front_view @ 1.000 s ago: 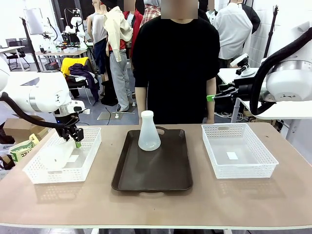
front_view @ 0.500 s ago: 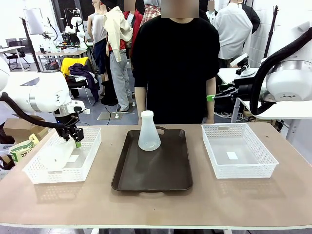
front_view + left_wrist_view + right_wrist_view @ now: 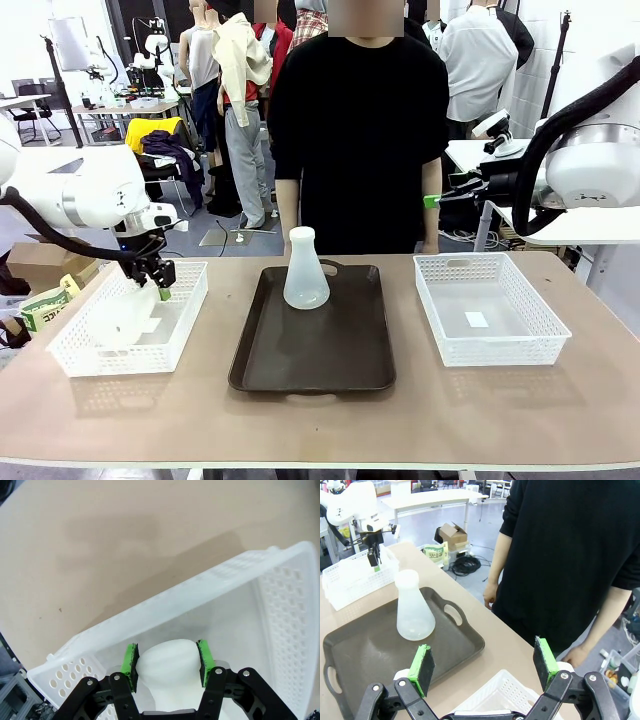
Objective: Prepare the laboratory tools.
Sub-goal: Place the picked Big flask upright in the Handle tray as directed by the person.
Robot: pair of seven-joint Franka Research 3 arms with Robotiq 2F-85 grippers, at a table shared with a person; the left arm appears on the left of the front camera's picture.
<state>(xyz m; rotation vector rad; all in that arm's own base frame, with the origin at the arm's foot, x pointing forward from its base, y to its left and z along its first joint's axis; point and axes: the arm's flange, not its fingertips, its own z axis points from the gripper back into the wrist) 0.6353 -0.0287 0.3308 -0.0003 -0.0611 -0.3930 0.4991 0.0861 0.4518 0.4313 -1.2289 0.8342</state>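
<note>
Two frosted flasks on the desk. First flask (image 3: 306, 270) upright on the dark brown tray (image 3: 312, 350), long axis vertical, narrow neck pointing straight up, wide base flat on the tray's far end near the far handle; same flask (image 3: 413, 608) seen from the right wrist view, standing apart from everything else on the tray. Second flask (image 3: 122, 318) tilted inside the left basket (image 3: 75, 358), long axis leaning, neck aimed up toward the basket's far right corner, round base low toward the basket's near left part; whether the base rests on the basket floor, cannot tell. Left gripper (image 3: 157, 290) clamped on that neck, green pads (image 3: 131, 661) pressed against both sides of the white neck (image 3: 167, 672) just below its lip, basket wall (image 3: 280, 625) close around. Right gripper (image 3: 482, 667) spread wide, nothing between its pads, raised above the desk's far right corner near the right basket (image 3: 540, 350), beside the person's forearm. Right basket holding only a small white tag (image 3: 477, 320) on its floor. Tray in the middle of the desk, baskets toward the left and right edges, all three well apart. Person in a black top (image 3: 360, 120) standing at the far edge behind the tray.
</note>
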